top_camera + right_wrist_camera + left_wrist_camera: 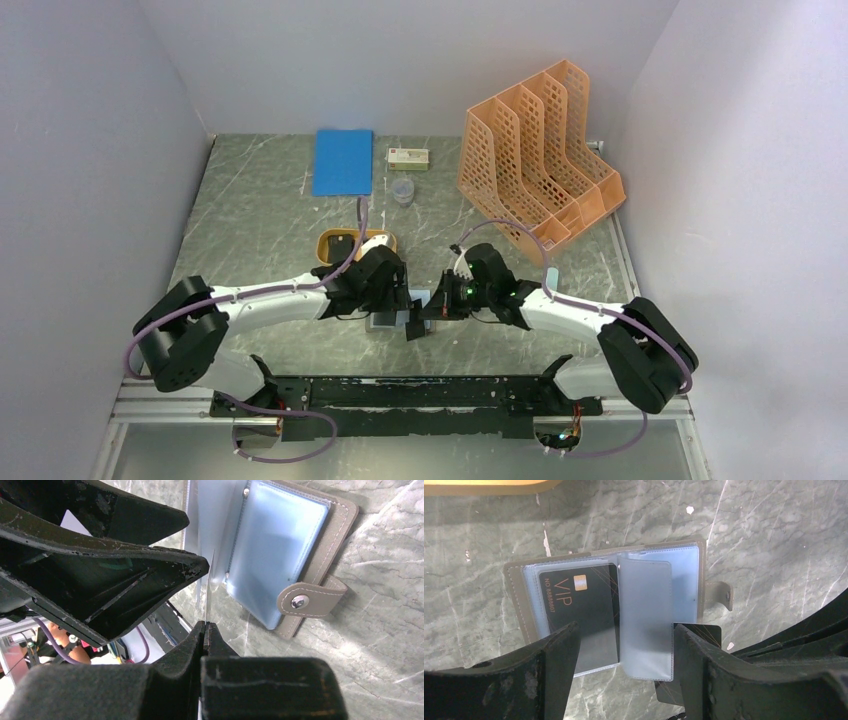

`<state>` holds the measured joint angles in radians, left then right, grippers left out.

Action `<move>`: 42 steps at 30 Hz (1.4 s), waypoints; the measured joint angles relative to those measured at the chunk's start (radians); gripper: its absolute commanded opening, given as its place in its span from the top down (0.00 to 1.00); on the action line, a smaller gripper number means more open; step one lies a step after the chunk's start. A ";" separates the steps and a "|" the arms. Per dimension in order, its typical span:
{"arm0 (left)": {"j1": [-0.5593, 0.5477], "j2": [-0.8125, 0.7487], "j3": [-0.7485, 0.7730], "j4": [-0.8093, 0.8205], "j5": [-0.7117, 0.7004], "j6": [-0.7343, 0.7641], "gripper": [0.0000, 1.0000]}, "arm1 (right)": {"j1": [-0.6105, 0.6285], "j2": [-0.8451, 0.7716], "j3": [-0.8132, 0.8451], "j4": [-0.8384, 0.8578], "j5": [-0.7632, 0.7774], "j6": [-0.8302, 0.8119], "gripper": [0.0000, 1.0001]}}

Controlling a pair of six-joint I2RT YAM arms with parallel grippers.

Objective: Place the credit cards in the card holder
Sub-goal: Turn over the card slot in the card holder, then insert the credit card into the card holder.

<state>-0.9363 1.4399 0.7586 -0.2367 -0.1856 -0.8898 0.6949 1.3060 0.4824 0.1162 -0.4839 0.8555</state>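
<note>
Right gripper (205, 630) pinches a dark card (702, 632) tight, edge-on, over the right half of the open card holder (684, 580). Left gripper (624, 680) is spread wide, straddling a clear leaf (646, 620) without clamping it. Here's the danger: nothing visibly pins the holder, so a nudge may skid it across the table (774, 540), and the floppy leaf may fold over the pocket mouth. The holder lies flat, mid-table on the near side. It has a grey-brown cover and bluish pockets, with a VIP card (579, 610) in the left one and the snap tab (723, 595) hanging right.
</note>
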 measured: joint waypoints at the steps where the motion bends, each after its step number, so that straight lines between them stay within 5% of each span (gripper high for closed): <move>1: 0.000 0.000 0.000 0.000 0.000 0.000 0.31 | 0.000 0.000 0.000 -0.001 0.000 -0.003 1.00; 6: 0.003 0.000 0.002 -0.009 -0.011 0.002 0.36 | 0.000 0.005 0.008 -0.002 -0.001 -0.008 1.00; 14: 0.006 -0.054 0.002 -0.065 -0.056 -0.001 0.16 | 0.001 0.026 0.015 0.007 -0.017 -0.009 1.00; 21: 0.014 -0.154 0.002 -0.098 -0.079 -0.005 0.14 | 0.021 0.079 0.055 0.018 -0.022 -0.008 1.00; 32: 0.027 -0.170 0.002 -0.119 -0.094 -0.004 0.28 | 0.072 0.221 0.138 0.045 -0.021 -0.010 1.00; 42: 0.091 -0.013 0.002 -0.108 -0.099 0.023 0.47 | 0.087 0.187 0.155 0.007 -0.021 -0.043 1.00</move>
<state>-0.8455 1.4265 0.7605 -0.3450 -0.2848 -0.8669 0.7822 1.4925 0.6376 0.1234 -0.5049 0.8127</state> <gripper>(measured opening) 0.593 0.009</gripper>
